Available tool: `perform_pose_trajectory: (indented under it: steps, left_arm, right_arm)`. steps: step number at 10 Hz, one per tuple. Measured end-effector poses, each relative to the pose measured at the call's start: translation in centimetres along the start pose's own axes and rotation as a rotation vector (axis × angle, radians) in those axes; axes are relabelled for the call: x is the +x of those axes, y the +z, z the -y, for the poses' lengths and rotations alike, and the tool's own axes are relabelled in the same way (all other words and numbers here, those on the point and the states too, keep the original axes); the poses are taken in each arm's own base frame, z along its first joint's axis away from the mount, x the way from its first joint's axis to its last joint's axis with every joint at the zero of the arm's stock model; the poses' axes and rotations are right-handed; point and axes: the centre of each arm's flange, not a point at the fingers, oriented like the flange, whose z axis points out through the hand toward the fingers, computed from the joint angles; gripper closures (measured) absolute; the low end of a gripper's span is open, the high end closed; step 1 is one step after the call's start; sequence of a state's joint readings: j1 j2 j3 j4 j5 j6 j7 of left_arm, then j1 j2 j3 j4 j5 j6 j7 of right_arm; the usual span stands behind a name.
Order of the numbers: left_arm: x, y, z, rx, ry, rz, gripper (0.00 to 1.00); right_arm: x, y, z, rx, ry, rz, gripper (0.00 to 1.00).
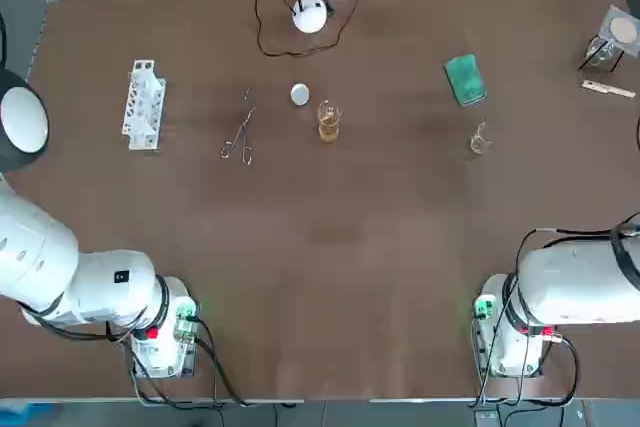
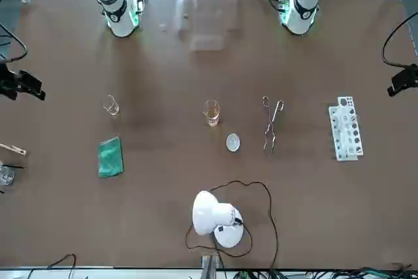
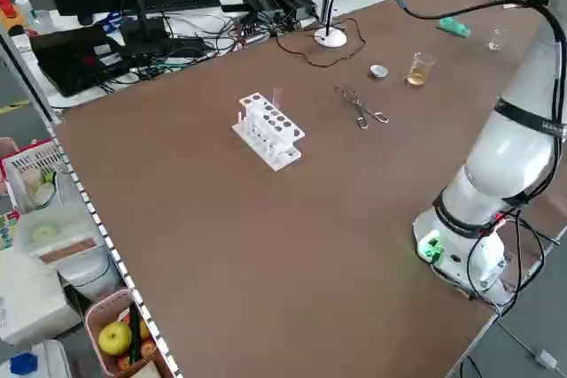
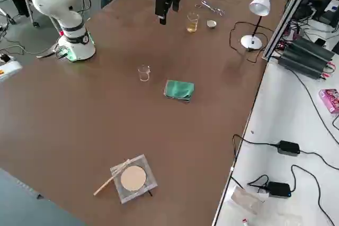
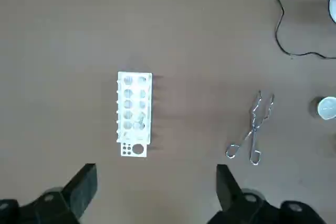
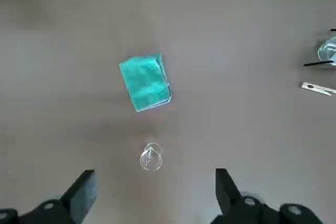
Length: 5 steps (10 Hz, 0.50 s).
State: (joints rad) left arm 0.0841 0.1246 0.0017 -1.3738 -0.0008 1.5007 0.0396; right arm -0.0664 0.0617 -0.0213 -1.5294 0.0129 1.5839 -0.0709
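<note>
Brown bench [image 1: 340,247] fills the top view, where we see both arms bent up from their bases at the near edge. The white test-tube rack [image 1: 144,104] stands far out on the left arm's side and the small empty beaker [image 1: 480,139] on the right arm's. Between them lie metal tongs [image 1: 240,135] and a beaker of amber liquid [image 1: 328,121].

From the left wrist we find the left jaws spread wide and empty, held high above the bench, with the rack below them and the tongs well to one side.

From the right wrist we find the right jaws spread just as wide, high up. The small empty beaker is below them and a green cloth [image 6: 145,82] is near it.
</note>
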Motion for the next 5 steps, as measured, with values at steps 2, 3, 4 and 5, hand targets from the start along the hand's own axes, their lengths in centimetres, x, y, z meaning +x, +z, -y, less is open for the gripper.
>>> perform_pose_trajectory:
  steps: [2,3,4,5]
  left_arm:
    - [0.0,0.0,-1.5,-0.003,0.028,0.0,0.0]
    - [0.0,0.0,-2.3,-0.005,0.037,0.0,0.0]
    - [0.0,0.0,-2.4,-0.005,0.039,0.0,0.0]
    - [0.1,0.2,-2.2,-0.006,0.039,0.004,0.0]
  right_arm:
    - [0.0,0.0,-0.1,0.0,-0.012,0.0,0.0]
    - [0.0,0.0,-0.1,0.0,-0.014,0.0,0.0]
    - [0.0,0.0,-0.1,0.0,-0.021,0.001,0.0]
    - [0.0,0.1,-0.3,0.0,-0.052,0.004,0.0]
